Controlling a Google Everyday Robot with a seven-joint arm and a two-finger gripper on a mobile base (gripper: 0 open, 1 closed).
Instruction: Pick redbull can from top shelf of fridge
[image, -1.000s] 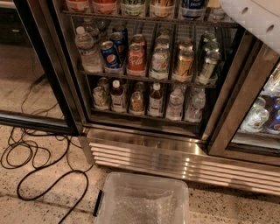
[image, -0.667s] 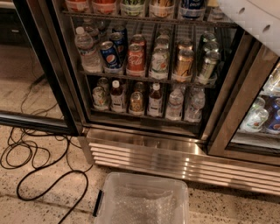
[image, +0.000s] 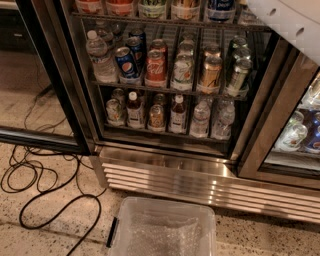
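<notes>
The fridge (image: 165, 172) stands open, its black-framed glass door (image: 40, 80) swung out to the left. The top shelf (image: 150, 18) runs along the upper edge of the view, and only the bottoms of the drinks on it show. The silver and blue bottom at its right end looks like the redbull can (image: 220, 7); its upper part is cut off. A white arm link (image: 292, 22) crosses the top right corner, beside and to the right of that can. My gripper is not in view.
The middle rack holds a Pepsi can (image: 126, 62), a Coca-Cola can (image: 155, 67), other cans and a water bottle (image: 100, 57). Small bottles and cans fill the lower rack (image: 165, 131). A clear plastic bin (image: 162, 227) sits on the floor in front. Black cables (image: 40, 185) lie at left. A second cooler (image: 300, 130) stands at right.
</notes>
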